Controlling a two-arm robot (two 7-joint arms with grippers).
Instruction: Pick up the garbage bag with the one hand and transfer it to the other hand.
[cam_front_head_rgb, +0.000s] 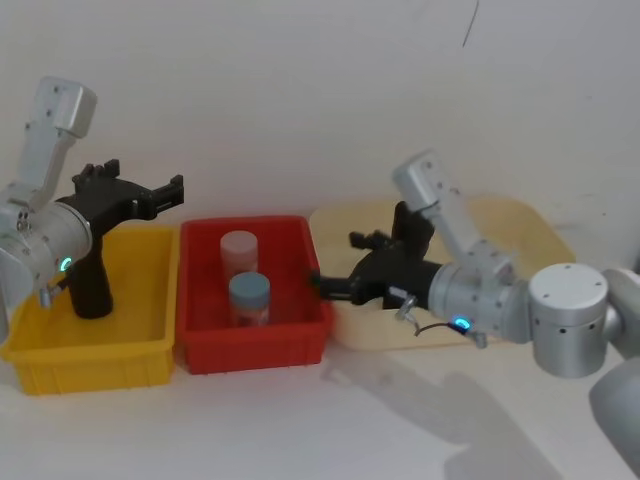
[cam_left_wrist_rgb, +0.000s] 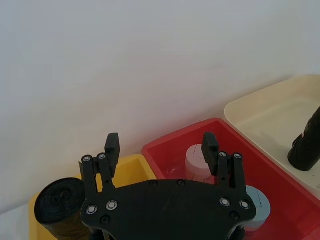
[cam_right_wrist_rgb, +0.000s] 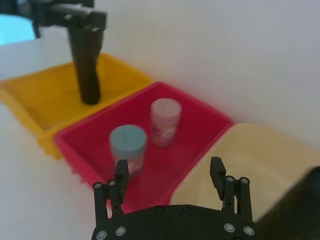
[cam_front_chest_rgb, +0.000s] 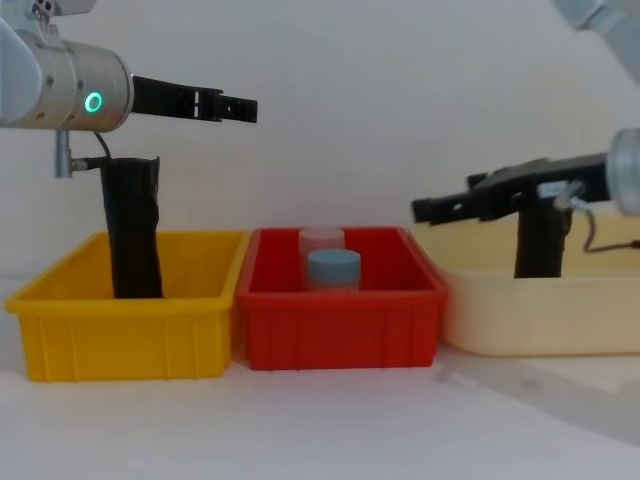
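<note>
The left slim black gripper (cam_left_wrist_rgb: 161, 144) hangs with its 2 fingers spread wide, nothing between them. Below it, back toward its silver wrist, the tall black rolled-plastic garbage bag (cam_front_chest_rgb: 135, 230) stands upright in the yellow plastic bin (cam_front_chest_rgb: 120, 345). The right slim black gripper (cam_right_wrist_rgb: 169, 167) is also spread wide and empty. Ahead of its fingertips, a blue-lidded jar (cam_right_wrist_rgb: 128, 145) and a pink-lidded jar (cam_right_wrist_rgb: 165, 120) stand in the red plastic bin (cam_right_wrist_rgb: 200, 107).
</note>
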